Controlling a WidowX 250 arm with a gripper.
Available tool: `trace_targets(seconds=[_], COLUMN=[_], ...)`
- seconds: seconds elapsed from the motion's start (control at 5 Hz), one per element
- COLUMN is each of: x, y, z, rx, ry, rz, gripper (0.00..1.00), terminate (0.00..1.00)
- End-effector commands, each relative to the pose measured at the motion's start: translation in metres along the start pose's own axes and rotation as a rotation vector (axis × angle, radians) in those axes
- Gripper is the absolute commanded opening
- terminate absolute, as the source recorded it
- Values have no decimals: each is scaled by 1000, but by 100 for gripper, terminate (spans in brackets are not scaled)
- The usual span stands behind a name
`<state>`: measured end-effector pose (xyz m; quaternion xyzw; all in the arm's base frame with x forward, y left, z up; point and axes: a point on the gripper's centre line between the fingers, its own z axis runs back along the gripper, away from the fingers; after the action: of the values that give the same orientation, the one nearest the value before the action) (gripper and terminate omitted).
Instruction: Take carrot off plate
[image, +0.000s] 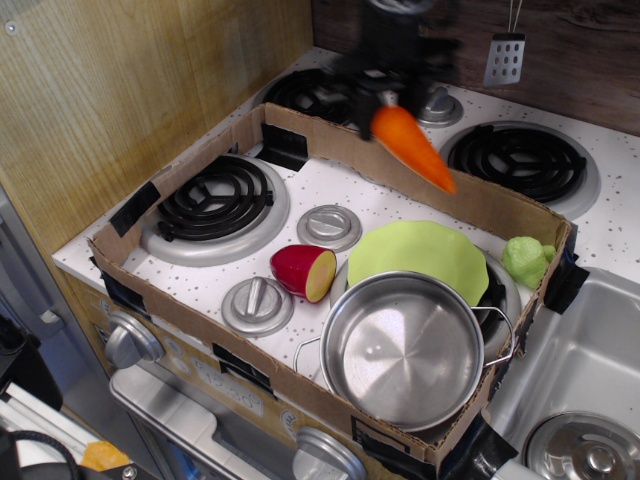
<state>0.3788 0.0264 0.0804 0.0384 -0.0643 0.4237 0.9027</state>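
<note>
Cut fruit (304, 273) sits left of plate (400, 252), steel pot (404, 349) overlaps plate front edge. Carrot (412, 148) hangs in air, tilted, above box back wall (330, 140), well clear of plate. Gripper (388, 92) blurred (motion), closed on carrot top. You risk drop if grip slips. Fingers hard to see.

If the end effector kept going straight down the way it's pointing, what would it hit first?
Probably the cardboard box's back wall or the stovetop just inside it. The end effector holds the carrot, whose tip leads; motion blur leaves depth unclear.
</note>
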Motion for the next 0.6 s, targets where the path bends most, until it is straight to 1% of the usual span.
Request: trace_targets(seconds=[0.0, 0.2, 0.4], x=[19, 15, 17], y=[28, 37, 51], z=[15, 14, 8], rx=[95, 126, 107], ry=[-103, -127, -184], rz=[351, 518, 527], gripper=[0, 0, 0], terminate=[0, 0, 0])
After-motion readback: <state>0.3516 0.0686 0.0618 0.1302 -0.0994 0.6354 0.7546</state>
